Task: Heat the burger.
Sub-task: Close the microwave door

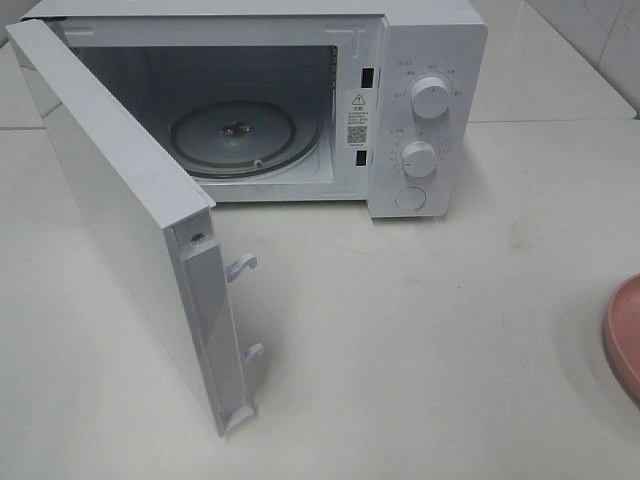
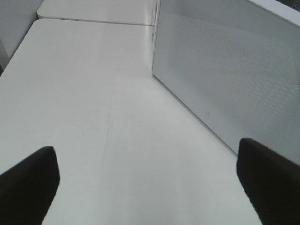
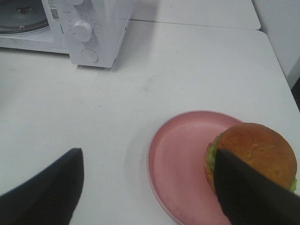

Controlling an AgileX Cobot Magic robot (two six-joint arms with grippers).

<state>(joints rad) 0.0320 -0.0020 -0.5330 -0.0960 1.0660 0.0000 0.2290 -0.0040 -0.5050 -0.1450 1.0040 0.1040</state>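
Observation:
The burger (image 3: 258, 150), with a golden-brown bun and green lettuce, sits on the right side of a pink plate (image 3: 178, 159) in the right wrist view. My right gripper (image 3: 149, 154) hovers open above the plate, and one dark finger (image 3: 248, 197) overlaps the burger's near edge; nothing is held. The left gripper (image 2: 145, 154) is open over bare table, next to the outer face of the microwave door (image 2: 225, 61). In the exterior high view neither gripper shows, the burger is out of frame, and only the plate's rim (image 1: 625, 335) peeks in at the right edge.
A white microwave (image 1: 430, 60) stands at the back with its door (image 1: 110, 220) swung wide toward the front left. Its glass turntable (image 1: 232, 135) is bare. Two knobs and a button are on its right panel. White table (image 1: 420, 340) lies between microwave and plate.

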